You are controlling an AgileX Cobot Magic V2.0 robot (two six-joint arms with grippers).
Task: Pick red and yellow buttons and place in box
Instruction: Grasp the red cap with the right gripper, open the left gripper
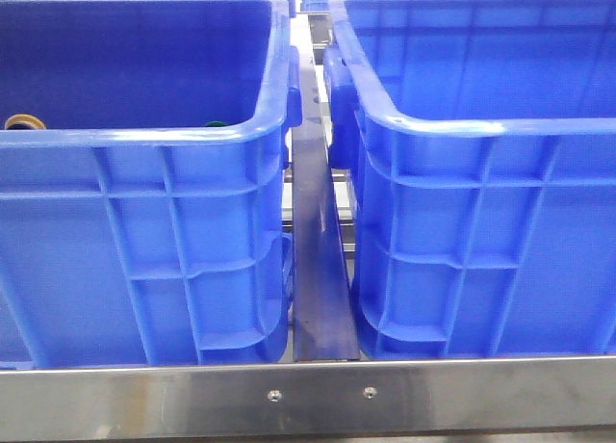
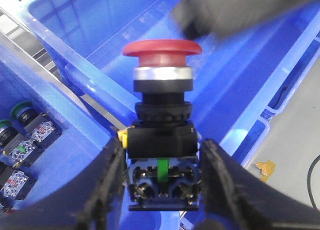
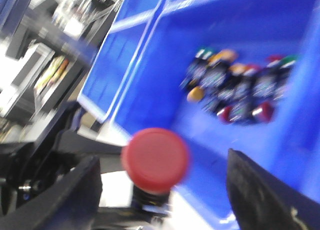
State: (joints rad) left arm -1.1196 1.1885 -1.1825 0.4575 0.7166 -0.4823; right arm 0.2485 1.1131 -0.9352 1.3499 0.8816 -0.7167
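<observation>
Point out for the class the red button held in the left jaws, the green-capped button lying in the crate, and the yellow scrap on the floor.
red button (image 2: 162, 48), left wrist view, on its domed cap.
green-capped button (image 2: 20, 109), left wrist view, on its cap.
yellow scrap (image 2: 265, 167), left wrist view, at its middle.

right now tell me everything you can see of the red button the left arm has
The red button is a push switch with a wide, domed, matte red cap, a silver metal collar below it, then a black threaded neck and a square black block with a green strip and screw terminals at its base. It stands upright, cap away from the wrist, clamped at the block between the fingers of the left pincer, above a blue crate. A small yellow tab shows at the block's edge.
</observation>
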